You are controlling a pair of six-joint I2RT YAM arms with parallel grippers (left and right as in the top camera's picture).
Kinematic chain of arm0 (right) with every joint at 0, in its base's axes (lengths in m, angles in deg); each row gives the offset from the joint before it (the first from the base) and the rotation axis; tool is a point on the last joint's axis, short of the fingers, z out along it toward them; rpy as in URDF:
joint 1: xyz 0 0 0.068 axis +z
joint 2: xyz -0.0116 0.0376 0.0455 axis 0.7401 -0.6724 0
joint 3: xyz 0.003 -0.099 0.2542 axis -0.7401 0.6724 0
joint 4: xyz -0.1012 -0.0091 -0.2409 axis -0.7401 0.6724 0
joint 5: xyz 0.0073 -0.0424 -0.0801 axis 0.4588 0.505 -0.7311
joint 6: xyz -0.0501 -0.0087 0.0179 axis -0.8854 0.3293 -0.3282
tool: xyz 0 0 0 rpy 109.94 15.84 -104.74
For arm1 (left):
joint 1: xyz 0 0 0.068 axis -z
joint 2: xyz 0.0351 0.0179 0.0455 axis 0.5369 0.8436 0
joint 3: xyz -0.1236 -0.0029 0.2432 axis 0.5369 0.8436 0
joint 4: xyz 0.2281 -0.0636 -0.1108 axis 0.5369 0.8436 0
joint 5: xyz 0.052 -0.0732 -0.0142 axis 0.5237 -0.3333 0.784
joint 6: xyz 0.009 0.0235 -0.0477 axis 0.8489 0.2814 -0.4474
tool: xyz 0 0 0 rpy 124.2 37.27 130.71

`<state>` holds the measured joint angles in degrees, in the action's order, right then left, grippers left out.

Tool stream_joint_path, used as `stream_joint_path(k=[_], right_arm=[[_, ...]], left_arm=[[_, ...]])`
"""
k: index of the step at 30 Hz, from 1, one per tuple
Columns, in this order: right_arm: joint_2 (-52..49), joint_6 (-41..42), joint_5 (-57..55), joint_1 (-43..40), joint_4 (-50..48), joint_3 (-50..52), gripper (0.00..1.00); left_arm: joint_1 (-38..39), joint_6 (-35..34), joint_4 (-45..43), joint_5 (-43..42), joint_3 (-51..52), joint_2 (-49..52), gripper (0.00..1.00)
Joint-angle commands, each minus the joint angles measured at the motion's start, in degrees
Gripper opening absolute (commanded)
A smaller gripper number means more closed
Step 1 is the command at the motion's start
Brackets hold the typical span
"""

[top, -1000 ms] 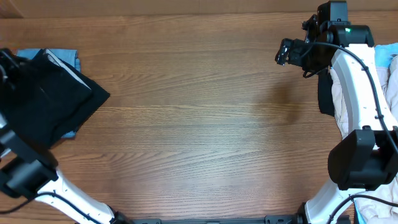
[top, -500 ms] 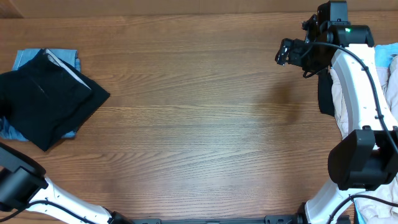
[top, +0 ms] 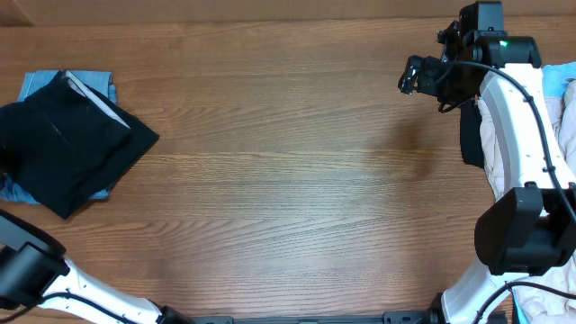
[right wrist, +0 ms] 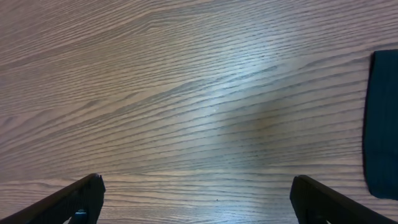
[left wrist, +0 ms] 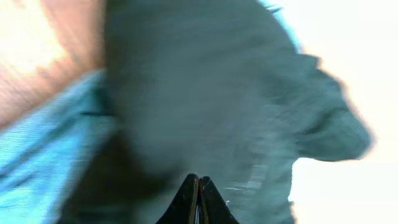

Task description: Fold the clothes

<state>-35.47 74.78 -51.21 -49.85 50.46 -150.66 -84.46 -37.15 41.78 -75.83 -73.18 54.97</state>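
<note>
Your folded black cloth garment (top: 76,144) lies at the far left of the wooden table (top: 288,180), on top of a light blue cloth garment (top: 40,85) whose corners show at its upper and lower left. A thin pale strip (top: 99,101) runs along the black one's upper right edge.

Your left gripper (left wrist: 198,190) is out of the overhead view. Its wrist camera is badly blurred but shows the two black fingertips pressed together tip to tip, over dark cloth with light blue cloth to the left.

Your right gripper (right wrist: 198,183) hangs over bare wood near the table's far right, its jaws spread wide and holding nothing. Just beside it, a dark cloth piece (right wrist: 382,124) lies at the edge of a pile of beige cloth (top: 490,135) and more pale blue cloth (top: 558,79).
</note>
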Motion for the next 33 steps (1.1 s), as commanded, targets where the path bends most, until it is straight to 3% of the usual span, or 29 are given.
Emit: stream_joint_path(k=[1, 6, 10, 11, 14, 15, 16, 33], right_arm=[[-0.15, 0.04, -0.15, 0.15, -0.28, -0.24, 1.0], [-0.15, 0.04, -0.15, 0.15, -0.28, -0.24, 1.0], [-0.15, 0.04, -0.15, 0.15, -0.28, -0.24, 1.0], [-0.15, 0.04, -0.15, 0.15, -0.26, -0.24, 1.0], [-0.15, 0.04, -0.15, 0.15, -0.28, -0.24, 1.0], [-0.15, 0.04, -0.15, 0.15, -0.28, -0.24, 1.0], [-0.15, 0.04, -0.15, 0.15, -0.28, -0.24, 1.0], [-0.15, 0.04, -0.15, 0.15, -0.28, -0.24, 1.0]], left_arm=[[5.29, -4.26, -1.88, -5.14, 0.09, -11.96, 0.07], [16.04, -4.46, -1.99, -3.32, 0.09, -19.41, 0.12], [24.48, -4.44, 0.44, 4.35, 0.11, -19.21, 0.24], [25.55, -4.42, 0.61, 5.38, 0.11, -19.21, 0.31], [28.85, -4.42, 0.85, 7.39, 0.11, -19.21, 0.84], [29.29, -4.44, 0.98, 7.3, 0.11, -19.21, 0.96], [29.64, -4.44, 1.51, 7.3, 0.11, -19.21, 1.0], [29.9, -4.42, 3.56, 7.32, 0.11, -19.21, 1.0]])
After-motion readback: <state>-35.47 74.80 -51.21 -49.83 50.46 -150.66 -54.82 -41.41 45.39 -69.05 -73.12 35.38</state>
